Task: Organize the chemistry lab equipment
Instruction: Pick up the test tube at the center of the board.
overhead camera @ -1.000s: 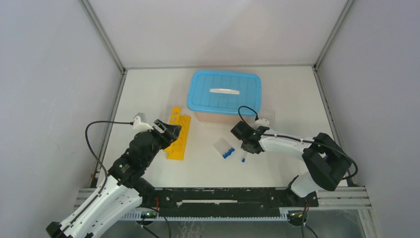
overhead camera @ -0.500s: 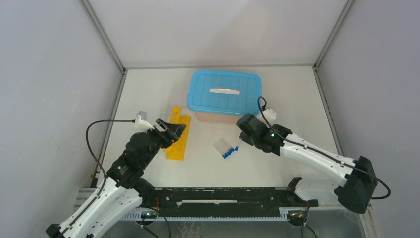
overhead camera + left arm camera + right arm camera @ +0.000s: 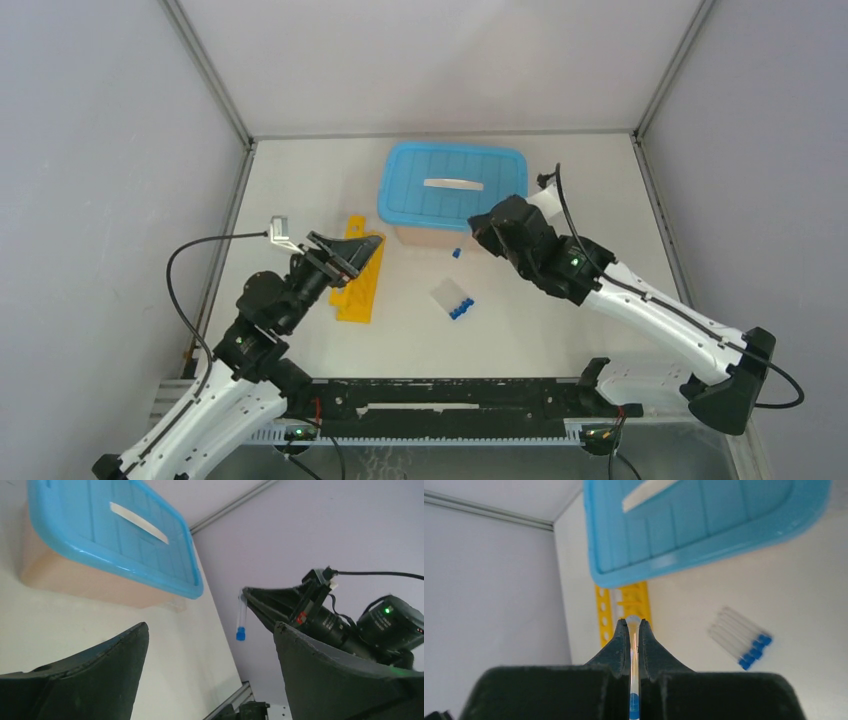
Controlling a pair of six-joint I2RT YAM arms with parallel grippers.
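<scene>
Your right tool [image 3: 633, 625], clamped on tube [image 3: 241, 615] (cap down), has lifted it toward yellow rack [image 3: 360, 285]; left tool [image 3: 210, 630] spreads wider, likely handover.

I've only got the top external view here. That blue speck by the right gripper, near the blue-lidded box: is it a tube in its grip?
Observer: Yes. The right wrist view shows the right gripper shut on a clear tube.
Reviewer: Which way does it hang?
Observer: In the left wrist view it hangs below the gripper's tip, blue cap down.
Reviewer: And the left gripper by the yellow rack?
Observer: Open wide, nothing between its jaws.
</scene>
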